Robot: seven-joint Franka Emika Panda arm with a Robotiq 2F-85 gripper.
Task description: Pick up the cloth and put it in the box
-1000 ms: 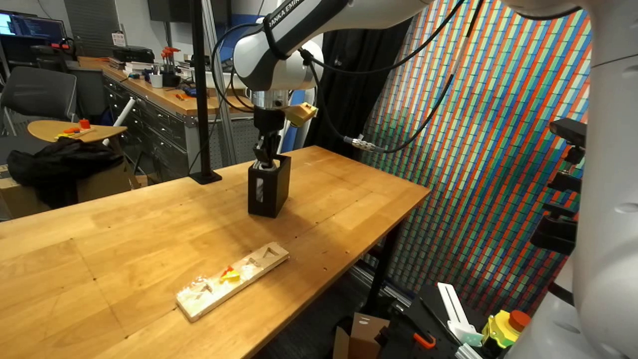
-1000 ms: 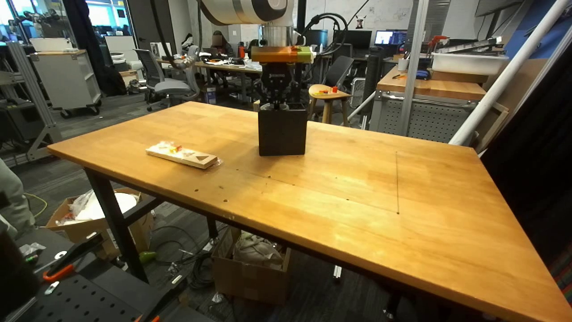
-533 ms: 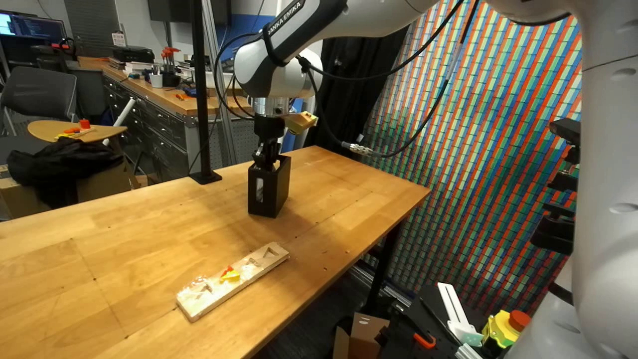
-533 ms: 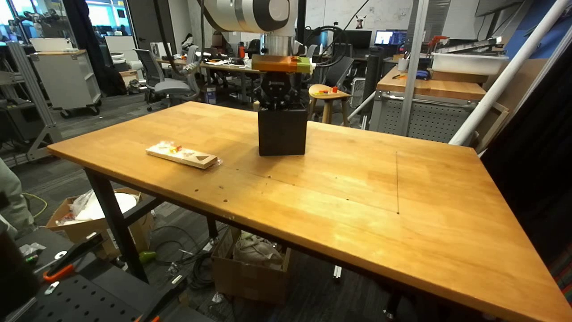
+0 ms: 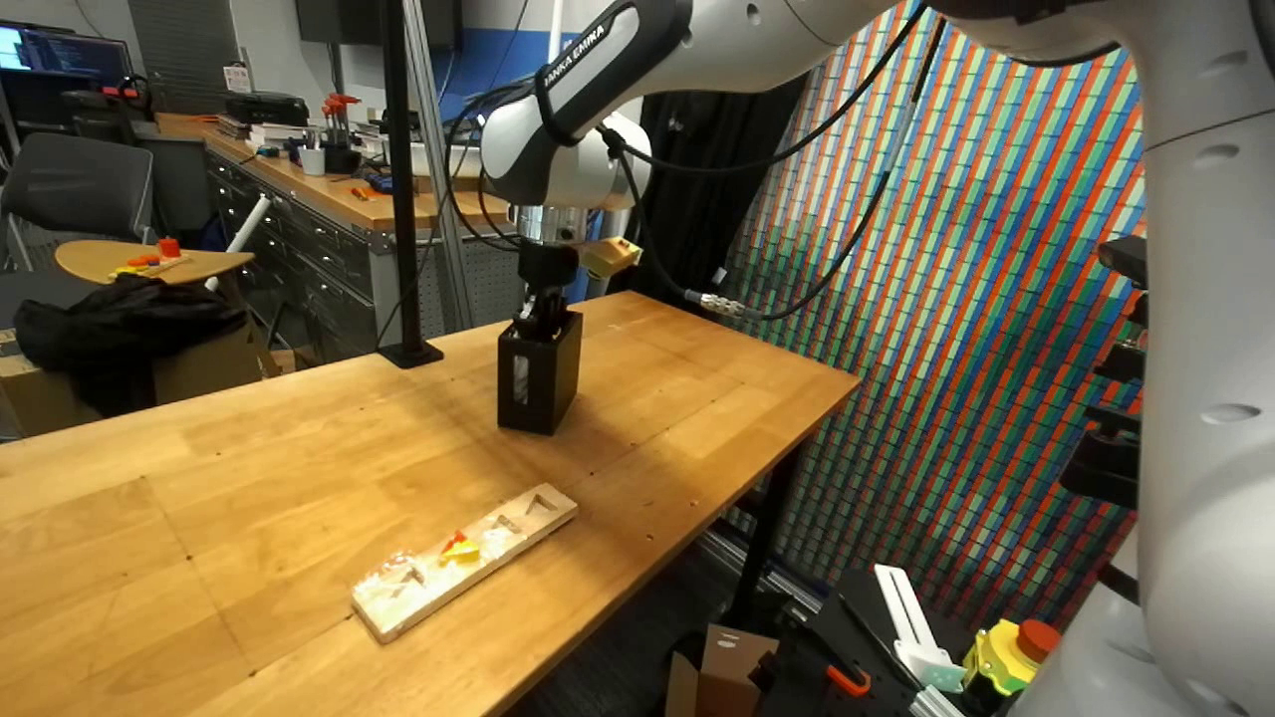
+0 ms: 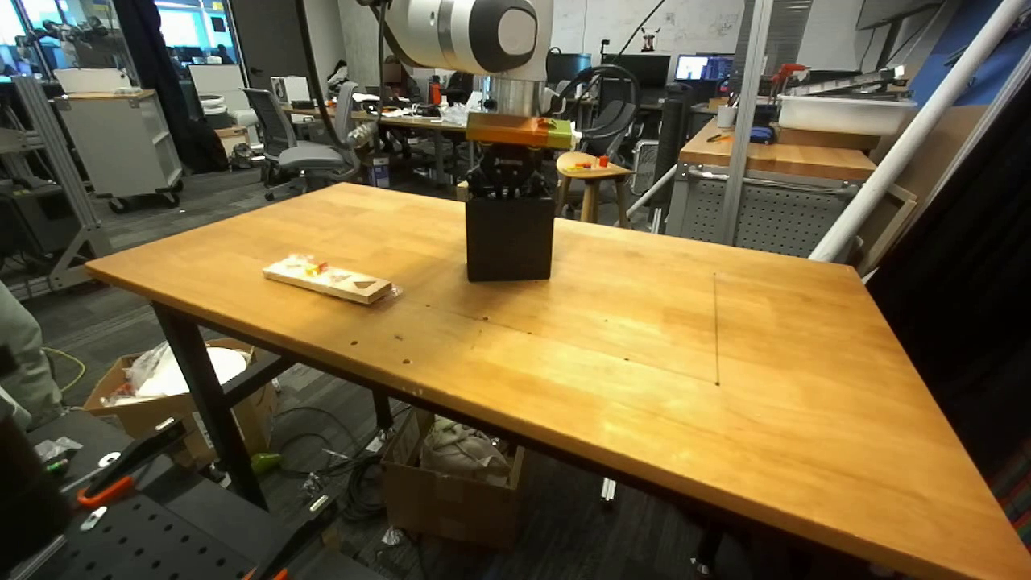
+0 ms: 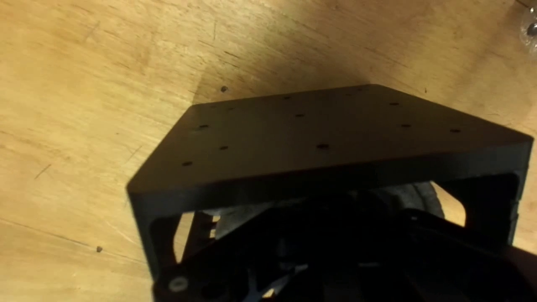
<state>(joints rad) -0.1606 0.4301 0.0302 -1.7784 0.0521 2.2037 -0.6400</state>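
In an exterior view the black gripper (image 5: 543,321) is pointing straight down into the mouth of the black box (image 5: 565,376), which is standing upright on the wooden table (image 5: 299,468). The gripper's lower ends are sitting below the rim, where the walls are hiding them. The pale cloth (image 5: 520,379) is showing through a slot in the box's narrow end, lower than any part of the gripper in sight. A wooden board (image 5: 393,609) with cut-out shapes is lying on the table apart from the box, and small red and yellow pieces (image 5: 461,553) are resting on it. In an exterior view the box (image 6: 509,242) is presenting its broad wall; the gripper (image 6: 509,187) is standing directly over it with its lower end inside, and the wall is covering the cloth. In the wrist view the gripper is taking up the lower part as a dark mass, partly within the box (image 7: 268,138). The cloth (image 7: 415,195), grey here, is lying inside the box, partly hidden behind the gripper and peeping out on both sides of it. Shadow is covering the gripper's tips, so I cannot tell whether they are clasping the cloth or letting it lie loose.
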